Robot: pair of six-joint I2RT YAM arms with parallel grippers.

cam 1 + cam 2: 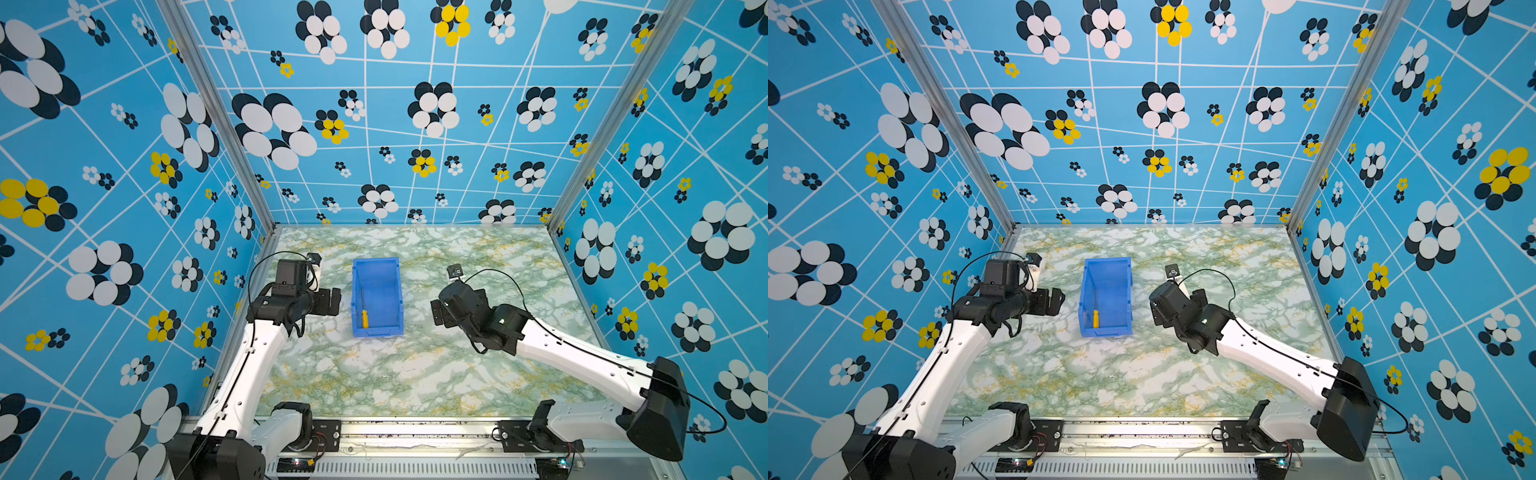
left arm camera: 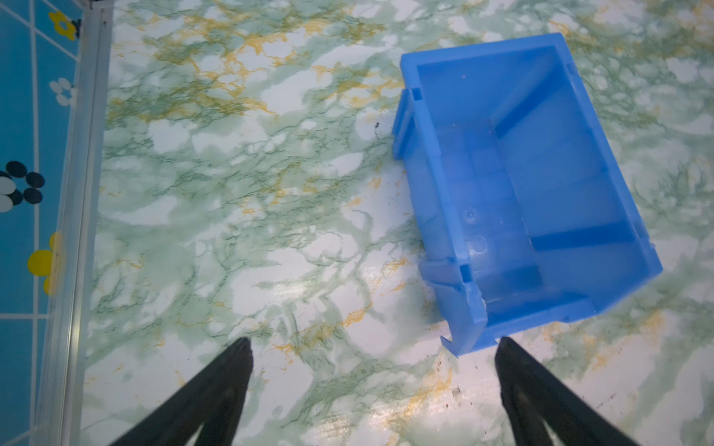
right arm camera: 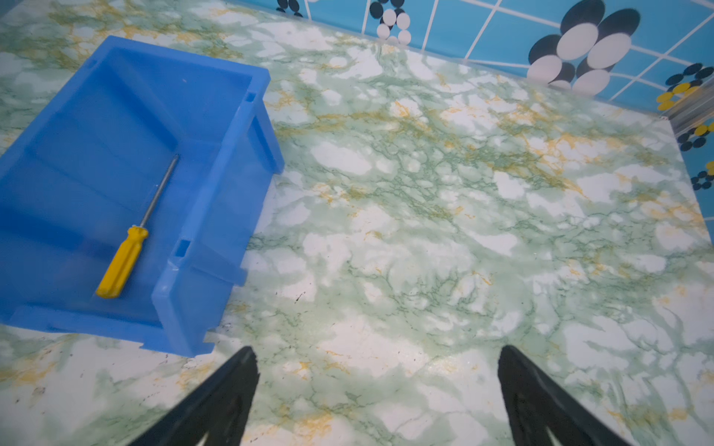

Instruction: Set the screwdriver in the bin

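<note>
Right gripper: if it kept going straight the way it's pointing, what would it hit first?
Most likely the bare green marble-patterned tabletop: in the right wrist view the open right gripper aims at it, with the bright blue plastic bin off to one side.

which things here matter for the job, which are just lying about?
Job:
- screwdriver, lying inside the bin
- bin

Lying about:
- no loose items visible
- only the table and patterned walls
</note>
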